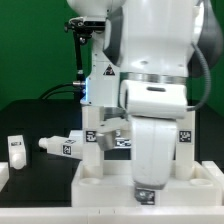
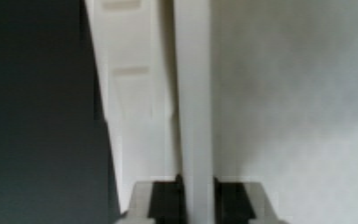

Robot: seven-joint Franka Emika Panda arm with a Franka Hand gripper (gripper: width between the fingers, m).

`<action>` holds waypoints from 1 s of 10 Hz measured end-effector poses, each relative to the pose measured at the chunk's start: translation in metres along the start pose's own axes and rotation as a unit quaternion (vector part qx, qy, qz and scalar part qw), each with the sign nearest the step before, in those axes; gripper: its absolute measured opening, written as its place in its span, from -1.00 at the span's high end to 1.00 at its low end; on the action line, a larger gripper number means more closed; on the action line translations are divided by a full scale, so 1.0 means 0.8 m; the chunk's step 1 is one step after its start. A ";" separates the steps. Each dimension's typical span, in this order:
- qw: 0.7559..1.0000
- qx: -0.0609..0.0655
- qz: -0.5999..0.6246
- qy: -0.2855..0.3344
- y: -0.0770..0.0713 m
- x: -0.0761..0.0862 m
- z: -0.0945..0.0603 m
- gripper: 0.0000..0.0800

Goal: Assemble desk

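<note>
Loose tagged leg (image 1: pixel 58 146) beside white tabletop (image 1: pixel 105 182)

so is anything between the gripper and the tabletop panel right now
Nothing visible: the gripper is down at the tabletop panel, and the wrist view shows a thin white edge, apparently the panel's, between its shut fingers. The loose leg lies off to the exterior view's left.
</note>
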State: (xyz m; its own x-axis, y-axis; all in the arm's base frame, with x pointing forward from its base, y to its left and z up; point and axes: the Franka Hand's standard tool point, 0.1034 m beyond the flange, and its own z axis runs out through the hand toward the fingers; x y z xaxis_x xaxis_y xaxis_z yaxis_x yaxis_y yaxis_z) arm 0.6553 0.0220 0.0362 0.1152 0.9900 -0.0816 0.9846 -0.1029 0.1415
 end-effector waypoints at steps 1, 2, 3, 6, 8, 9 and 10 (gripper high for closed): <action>1.000 0.002 -0.002 -0.002 0.000 0.001 0.003 0.86; 1.000 0.002 -0.002 -0.004 -0.001 0.001 0.005 0.86; 1.000 0.000 -0.005 -0.007 0.000 0.003 0.004 0.86; 1.000 -0.005 -0.010 -0.014 -0.003 -0.005 0.007 0.86; 1.000 -0.003 0.005 -0.015 0.000 -0.006 -0.001 0.59; 1.000 -0.005 0.012 -0.015 0.007 -0.008 -0.025 0.21; 1.000 -0.005 0.026 -0.015 0.008 -0.012 -0.046 -0.14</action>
State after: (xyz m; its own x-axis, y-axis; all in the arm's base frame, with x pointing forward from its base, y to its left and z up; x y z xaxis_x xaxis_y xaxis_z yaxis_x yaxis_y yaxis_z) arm 0.6553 0.0152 0.0742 0.1699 0.9799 -0.1044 0.9760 -0.1527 0.1554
